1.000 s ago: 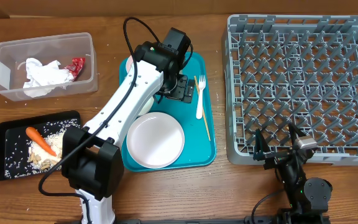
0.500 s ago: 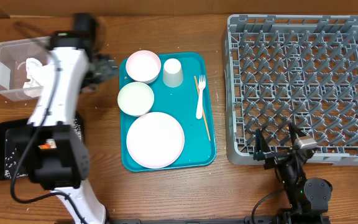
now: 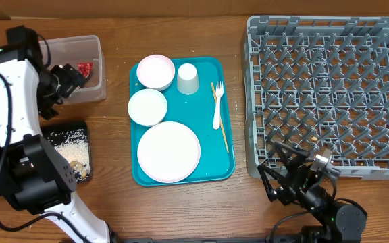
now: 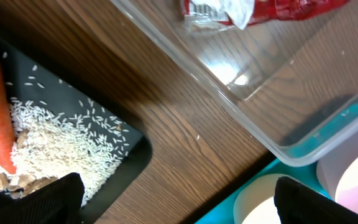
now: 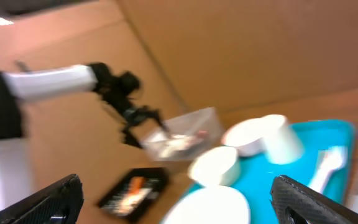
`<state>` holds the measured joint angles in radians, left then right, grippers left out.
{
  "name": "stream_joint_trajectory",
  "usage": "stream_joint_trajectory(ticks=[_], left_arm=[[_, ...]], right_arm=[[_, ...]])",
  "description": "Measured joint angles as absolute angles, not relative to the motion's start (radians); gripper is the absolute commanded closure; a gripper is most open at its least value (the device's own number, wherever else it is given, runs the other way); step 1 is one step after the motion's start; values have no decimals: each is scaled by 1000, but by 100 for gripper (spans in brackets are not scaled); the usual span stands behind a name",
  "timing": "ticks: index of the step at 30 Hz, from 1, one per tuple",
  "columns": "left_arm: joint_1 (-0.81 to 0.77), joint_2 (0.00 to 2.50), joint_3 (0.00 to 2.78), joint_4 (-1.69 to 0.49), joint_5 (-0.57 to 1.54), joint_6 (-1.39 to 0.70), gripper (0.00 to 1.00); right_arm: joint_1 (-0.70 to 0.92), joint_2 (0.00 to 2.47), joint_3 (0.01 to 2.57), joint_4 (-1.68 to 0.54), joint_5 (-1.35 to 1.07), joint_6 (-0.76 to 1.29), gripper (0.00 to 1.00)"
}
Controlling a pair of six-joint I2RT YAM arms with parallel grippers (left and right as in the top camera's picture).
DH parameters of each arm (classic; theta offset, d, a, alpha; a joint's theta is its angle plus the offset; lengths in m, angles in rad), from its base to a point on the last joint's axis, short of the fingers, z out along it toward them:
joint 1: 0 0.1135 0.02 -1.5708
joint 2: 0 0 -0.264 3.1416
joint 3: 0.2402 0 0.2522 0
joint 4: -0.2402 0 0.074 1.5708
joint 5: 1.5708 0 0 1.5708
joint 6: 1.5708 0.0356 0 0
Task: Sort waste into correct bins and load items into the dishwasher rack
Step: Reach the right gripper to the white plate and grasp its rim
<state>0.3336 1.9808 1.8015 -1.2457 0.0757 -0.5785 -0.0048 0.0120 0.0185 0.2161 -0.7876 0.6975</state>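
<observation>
While left gripper [image 3: 69, 74] and right gripper [image 3: 282, 177] gape empty, the plate [image 3: 168, 151] looks rigid and slick; pinch its rim.

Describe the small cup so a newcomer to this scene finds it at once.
Start at the teal tray, left of the grey rack. At its far end, right of the pinkish bowl, stands the cup. It is the only tall, narrow white piece; its neighbours are wide and shallow.
</observation>
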Motion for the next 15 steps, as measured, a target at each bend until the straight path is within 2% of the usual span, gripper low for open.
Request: stream_joint_trajectory(ticks=[6,10,15], left_arm=[[336,1981,1802,-1246,81,-579,0],[336,1981,1802,-1246,83,-579,0],[336,1981,1802,-1246,86,-579,0]], right_arm=[[-5,11,21,427,-830,817,0],[-5,25,60,381,-793,837,0],[-5,165,284,262,-762,756,0]])
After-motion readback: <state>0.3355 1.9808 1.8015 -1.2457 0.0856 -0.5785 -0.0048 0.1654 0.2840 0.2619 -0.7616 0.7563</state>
